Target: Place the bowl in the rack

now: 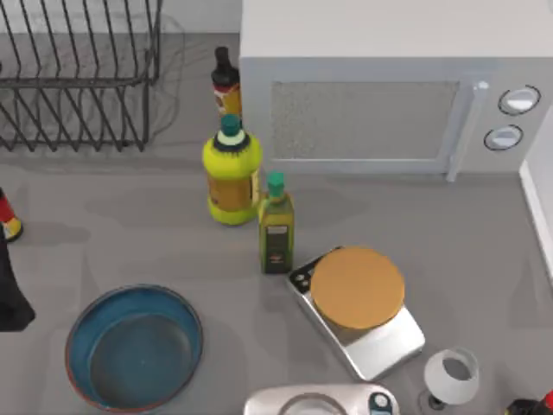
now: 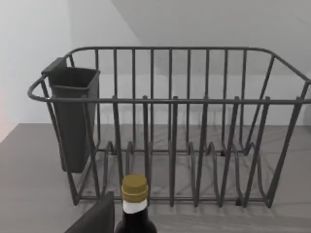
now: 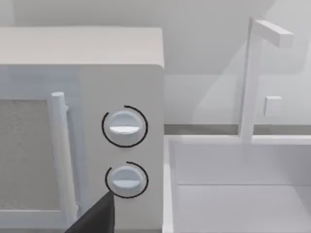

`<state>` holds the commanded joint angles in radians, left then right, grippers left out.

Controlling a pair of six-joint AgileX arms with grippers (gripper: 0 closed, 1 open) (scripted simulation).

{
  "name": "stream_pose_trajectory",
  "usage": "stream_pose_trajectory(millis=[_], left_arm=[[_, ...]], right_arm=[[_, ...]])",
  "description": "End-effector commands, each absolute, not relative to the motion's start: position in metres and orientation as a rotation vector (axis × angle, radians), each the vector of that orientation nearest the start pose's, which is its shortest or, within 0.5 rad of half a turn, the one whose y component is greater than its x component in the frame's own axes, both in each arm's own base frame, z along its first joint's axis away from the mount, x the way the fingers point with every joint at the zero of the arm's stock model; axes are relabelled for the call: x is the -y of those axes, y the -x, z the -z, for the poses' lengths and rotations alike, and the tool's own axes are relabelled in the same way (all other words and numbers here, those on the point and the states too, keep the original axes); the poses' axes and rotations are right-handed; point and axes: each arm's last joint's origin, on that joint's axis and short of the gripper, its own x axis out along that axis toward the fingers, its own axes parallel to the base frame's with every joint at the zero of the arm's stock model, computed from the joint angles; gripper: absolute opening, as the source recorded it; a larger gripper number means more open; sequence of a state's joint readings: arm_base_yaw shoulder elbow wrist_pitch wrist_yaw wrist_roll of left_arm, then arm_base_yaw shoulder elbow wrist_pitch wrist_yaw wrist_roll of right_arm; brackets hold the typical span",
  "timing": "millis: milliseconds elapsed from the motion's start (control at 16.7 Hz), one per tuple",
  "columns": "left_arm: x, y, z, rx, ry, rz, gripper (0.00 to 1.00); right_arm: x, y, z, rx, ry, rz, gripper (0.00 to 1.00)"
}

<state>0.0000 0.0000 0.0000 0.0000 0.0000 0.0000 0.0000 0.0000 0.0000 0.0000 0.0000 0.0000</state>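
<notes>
Two task items are on the tabletop (image 1: 484, 251), well apart. The bowl (image 1: 134, 347) sits upright near the front left of the grey tabletop, open side up, untouched. The rack (image 1: 78, 73) stands at the rear left corner and holds no dishes.

Arm status: the left arm (image 1: 10, 285) is at the left edge of the top view, just beside the bowl but apart from it. The right arm (image 1: 531, 404) is at the front right corner. Neither arm has hold of anything. Whether either set of jaws is open or closed cannot be told from these views.

Task progress, as judged: no step is done. The bowl has yet to be gripped. The left arm is the nearer one to both bowl and rack.

Materials and shapes:
- Bowl: wide, shallow, round; blue wall, greyish inside, thin reddish-brown rim. The thin rim is the likely grip point.
- Rack: thin dark wire, railed frame, a row of upright prongs along the base, and a dark solid cup (image 2: 73, 119) hung on one end. The prong gaps suggest the bowl must go in tilted on edge.

Obstacles between bowl and rack: a dark bottle (image 2: 133, 206) with a gold cap stands just in front of the rack. A yellow bottle (image 1: 232, 177) and a green bottle (image 1: 276, 225) stand toward the centre.
</notes>
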Motion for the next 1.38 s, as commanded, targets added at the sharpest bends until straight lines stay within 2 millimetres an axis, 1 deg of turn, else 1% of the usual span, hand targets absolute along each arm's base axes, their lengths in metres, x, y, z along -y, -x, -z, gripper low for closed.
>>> stream_pose_trajectory(millis=[180, 360, 540, 660, 840, 960, 1080, 1200, 1380], left_arm=[[0.002, -0.106, -0.162, -0.011, 0.007, 0.008, 1.0], [0.008, -0.107, -0.178, -0.101, 0.059, 0.065, 1.0], [0.019, -0.114, -0.204, -0.286, 0.132, 0.142, 1.0], [0.031, -0.125, -0.22, -0.467, 0.172, 0.185, 1.0], [0.058, -0.153, -0.235, -0.8, 0.19, 0.21, 1.0], [0.082, -0.173, -0.237, -1.017, 0.171, 0.196, 1.0], [0.107, -0.189, -0.237, -1.198, 0.138, 0.167, 1.0], [0.133, -0.201, -0.237, -1.338, 0.098, 0.128, 1.0], [0.169, -0.214, -0.232, -1.486, 0.035, 0.066, 1.0]], right_arm=[[0.001, -0.106, -0.16, 0.0, 0.0, 0.0, 1.0], [0.001, -0.106, -0.16, 0.0, 0.0, 0.0, 1.0], [0.001, -0.106, -0.16, 0.0, 0.0, 0.0, 1.0], [0.001, -0.106, -0.16, 0.0, 0.0, 0.0, 1.0], [0.001, -0.106, -0.16, 0.0, 0.0, 0.0, 1.0], [0.001, -0.106, -0.16, 0.0, 0.0, 0.0, 1.0], [0.001, -0.106, -0.16, 0.0, 0.0, 0.0, 1.0], [0.001, -0.106, -0.16, 0.0, 0.0, 0.0, 1.0], [0.001, -0.106, -0.16, 0.0, 0.0, 0.0, 1.0]])
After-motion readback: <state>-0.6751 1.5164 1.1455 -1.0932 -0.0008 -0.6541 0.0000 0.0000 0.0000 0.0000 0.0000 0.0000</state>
